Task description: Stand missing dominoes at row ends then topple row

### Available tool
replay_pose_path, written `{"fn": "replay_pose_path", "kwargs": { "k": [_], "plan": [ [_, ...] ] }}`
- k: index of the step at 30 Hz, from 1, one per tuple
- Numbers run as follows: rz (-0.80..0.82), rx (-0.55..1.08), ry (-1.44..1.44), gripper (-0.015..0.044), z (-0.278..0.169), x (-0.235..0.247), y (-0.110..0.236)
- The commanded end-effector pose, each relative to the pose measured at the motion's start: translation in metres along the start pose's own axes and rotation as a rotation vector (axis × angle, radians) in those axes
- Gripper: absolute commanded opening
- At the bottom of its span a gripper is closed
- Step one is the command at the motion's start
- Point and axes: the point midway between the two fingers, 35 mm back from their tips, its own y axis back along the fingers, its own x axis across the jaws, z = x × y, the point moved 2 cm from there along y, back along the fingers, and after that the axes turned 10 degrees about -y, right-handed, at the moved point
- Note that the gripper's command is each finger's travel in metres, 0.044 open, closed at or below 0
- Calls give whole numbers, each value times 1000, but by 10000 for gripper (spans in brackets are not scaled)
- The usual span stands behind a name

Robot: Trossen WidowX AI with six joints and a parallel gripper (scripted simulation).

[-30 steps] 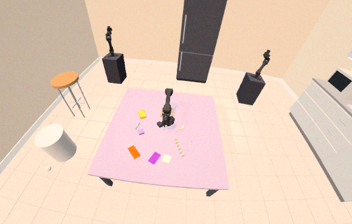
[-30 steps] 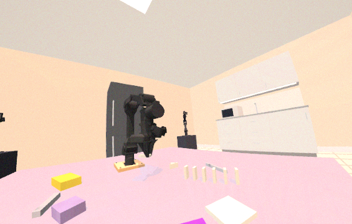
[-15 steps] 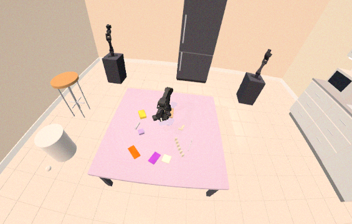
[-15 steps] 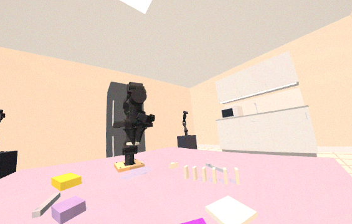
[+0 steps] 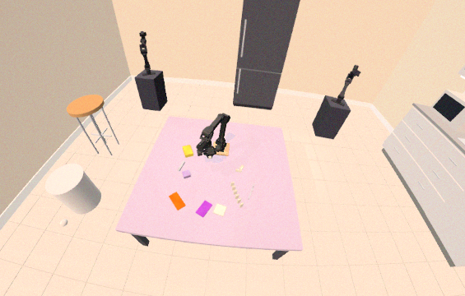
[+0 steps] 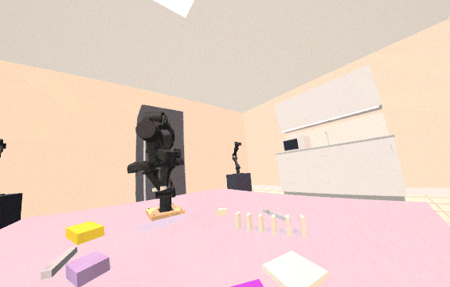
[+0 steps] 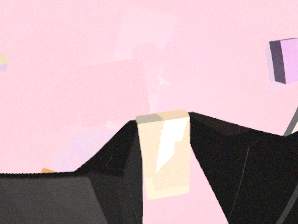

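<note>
A pale pink table [image 5: 265, 230] stands on a cream tiled floor, with peach walls around it, a dark grey refrigerator [image 5: 262, 53] behind it and white kitchen counters [image 5: 434, 173] off to one side. A wooden-topped stool [image 5: 86, 105] on thin metal legs and a white cylinder [image 5: 72, 187] stand on the floor beside the table, and two dark pedestals [image 5: 151, 90] carrying small black arms flank the refrigerator.

The table top looks flat and matte. On it lie plain blocky shapes: a yellow block [image 6: 84, 232], a lilac block [image 6: 88, 267], a grey bar [image 6: 58, 261] just beside the lilac block, a cream tile [image 6: 295, 272], and in the top view an orange tile [image 5: 177, 201] and a magenta tile [image 5: 203, 208].

The row of dominoes [image 6: 269, 224] stands upright on the table, six thin cream slabs evenly spaced, well apart from the arm's tan base plate [image 6: 151, 215]. One more cream piece [image 6: 221, 211] lies near the row's end closest to the base plate (whether it is flat or tilted is hard to tell).

The black gripper [image 7: 166, 183] is clamped on a cream domino [image 7: 165, 156]. In the wrist view the domino's long axis runs along the fingers, its outer end about level with the fingertips, above the pink surface. In the exterior view it shows as a small pale patch up off the table, over the base plate.
</note>
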Motion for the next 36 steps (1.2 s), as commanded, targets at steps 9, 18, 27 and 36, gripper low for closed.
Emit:
{"fn": "replay_pose_path", "kwargs": {
  "k": [9, 18, 27, 36],
  "plan": [
    [173, -224, -22, 107, -7, -4, -22],
    [263, -434, -19, 107, -13, -8, -32],
    [307, -668, -5, 107, -20, -11, -37],
    [301, -916, 18, 107, -30, -14, -37]
  ]
}}
